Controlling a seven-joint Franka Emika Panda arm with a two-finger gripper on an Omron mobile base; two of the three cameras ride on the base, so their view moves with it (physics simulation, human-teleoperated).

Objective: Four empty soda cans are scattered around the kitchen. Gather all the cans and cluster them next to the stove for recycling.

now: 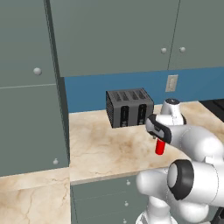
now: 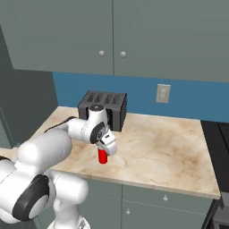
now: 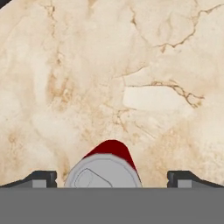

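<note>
We have the gripper spread wide, poised above a red soda can standing upright on the marble counter, at five o'clock from the toaster. Empty, it's probably light, slick and dentable; we'd pinch mid-body, gently.

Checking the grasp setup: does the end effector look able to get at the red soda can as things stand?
Probably yes. The end effector hangs open right above the red soda can, one fingertip on each side of its silvery top, and the counter around it is bare; the toaster stands behind.
</note>
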